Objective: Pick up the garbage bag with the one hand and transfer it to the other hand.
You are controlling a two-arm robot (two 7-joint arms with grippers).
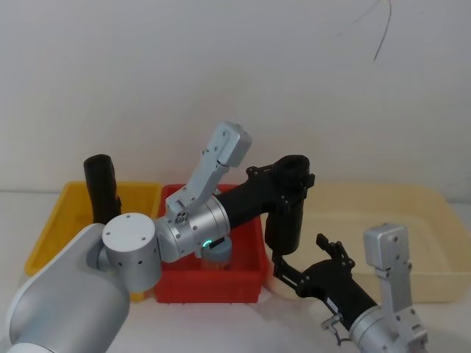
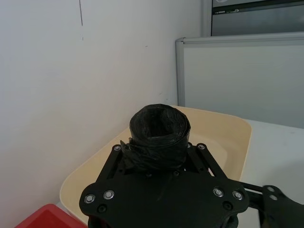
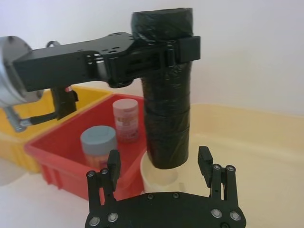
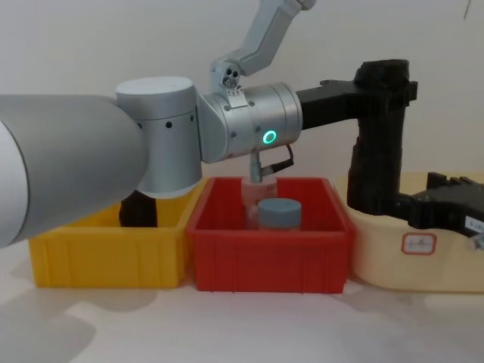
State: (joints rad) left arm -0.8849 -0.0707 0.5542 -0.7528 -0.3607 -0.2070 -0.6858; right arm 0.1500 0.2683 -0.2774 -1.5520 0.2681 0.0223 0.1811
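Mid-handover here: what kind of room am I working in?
Likely a lab or office test bench: a bare white wall, a yellow bin and a red bin on a white table, and an office partition. The left gripper holds the garbage bag, with the open right gripper at its lower end.

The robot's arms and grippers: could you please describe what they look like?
The left arm is thick silver cylinders with a glowing green ring. The left gripper is flat black plates with silver screws. The right gripper is likewise black with two stubby fingers, on the silver right arm.
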